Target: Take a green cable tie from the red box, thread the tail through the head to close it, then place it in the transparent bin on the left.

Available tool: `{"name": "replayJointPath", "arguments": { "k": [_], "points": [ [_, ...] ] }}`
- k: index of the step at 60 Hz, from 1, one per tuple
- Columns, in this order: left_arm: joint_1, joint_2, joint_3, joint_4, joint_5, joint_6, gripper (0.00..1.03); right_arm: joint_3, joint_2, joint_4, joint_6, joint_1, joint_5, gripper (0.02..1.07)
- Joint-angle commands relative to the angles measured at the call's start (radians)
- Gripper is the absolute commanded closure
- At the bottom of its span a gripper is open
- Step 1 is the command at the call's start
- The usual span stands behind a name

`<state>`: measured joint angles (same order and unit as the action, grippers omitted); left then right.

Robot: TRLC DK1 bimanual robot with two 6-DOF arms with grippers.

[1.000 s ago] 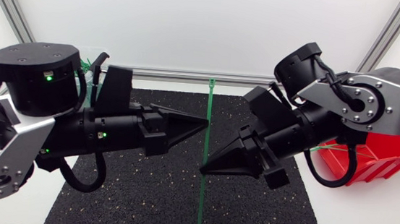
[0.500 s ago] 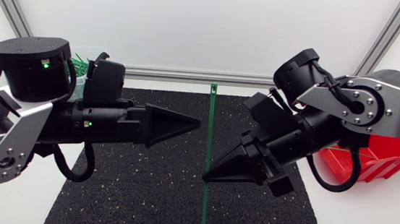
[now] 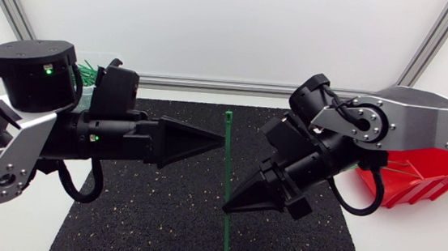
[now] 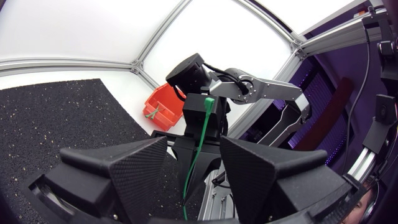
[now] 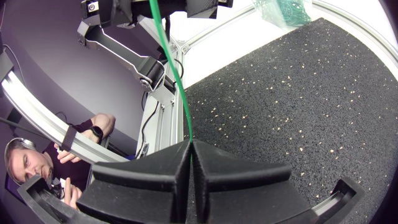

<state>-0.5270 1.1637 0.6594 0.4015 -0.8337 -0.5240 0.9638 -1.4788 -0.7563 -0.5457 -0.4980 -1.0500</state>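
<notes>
Right gripper (image 3: 229,207) is clamped on the green cable tie (image 3: 227,166), holding it upright over the black mat (image 3: 159,217). Left gripper (image 4: 193,142) has its fingers apart, tip just beside the tie (touching? can't tell). The arms partly hide the red box (image 3: 435,180) and the clear bin (image 3: 90,75).

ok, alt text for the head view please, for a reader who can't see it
Seen from above, the right gripper is shut on a straight green cable tie above a black mat. The left gripper points at the tie from the opposite side, its tip close beside it. The red box sits at the mat's right, partly hidden by the right arm.
</notes>
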Motion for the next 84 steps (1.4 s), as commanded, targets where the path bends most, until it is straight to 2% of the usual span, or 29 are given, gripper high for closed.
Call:
{"name": "replayJointPath", "arguments": {
  "k": [1,4,9,12,35,44,46,57,63,70,84],
  "points": [
    [0.005,-0.009,0.04,0.023,-0.016,-0.021,0.36,-0.008,-0.028,-0.012,-0.023,-0.011,-0.008,1.01],
    [0.007,-0.004,0.043,0.023,-0.016,-0.021,0.32,-0.008,-0.032,-0.012,-0.023,-0.016,-0.013,1.01],
    [0.01,0.001,0.046,0.023,-0.016,-0.021,0.31,-0.007,-0.038,-0.014,-0.025,-0.02,-0.013,1.01],
    [0.01,0.004,0.049,0.023,-0.016,-0.021,0.26,-0.005,-0.041,-0.014,-0.025,-0.022,-0.015,1.01],
    [-0.007,0.056,0.057,0.03,-0.018,-0.01,0.27,0.004,-0.048,-0.017,-0.025,-0.025,-0.028,1.01],
    [-0.01,0.07,0.065,0.034,-0.018,-0.008,0.53,0.004,-0.051,-0.017,-0.026,-0.022,-0.031,1.01],
    [-0.008,0.073,0.066,0.034,-0.016,-0.008,0.62,0.004,-0.054,-0.017,-0.026,-0.022,-0.031,1.01],
    [-0.007,0.074,0.068,0.037,-0.016,-0.011,0.8,0.006,-0.055,-0.017,-0.03,-0.022,-0.031,1.01],
    [-0.007,0.077,0.065,0.039,-0.016,-0.013,0.81,0.006,-0.055,-0.017,-0.03,-0.02,-0.031,1.01],
    [-0.005,0.083,0.066,0.039,-0.016,-0.014,0.92,0.009,-0.057,-0.017,-0.031,-0.017,-0.033,1.01],
    [-0.004,0.085,0.066,0.039,-0.016,-0.021,0.92,0.01,-0.057,-0.017,-0.031,-0.014,-0.036,1.01]
  ]
}}
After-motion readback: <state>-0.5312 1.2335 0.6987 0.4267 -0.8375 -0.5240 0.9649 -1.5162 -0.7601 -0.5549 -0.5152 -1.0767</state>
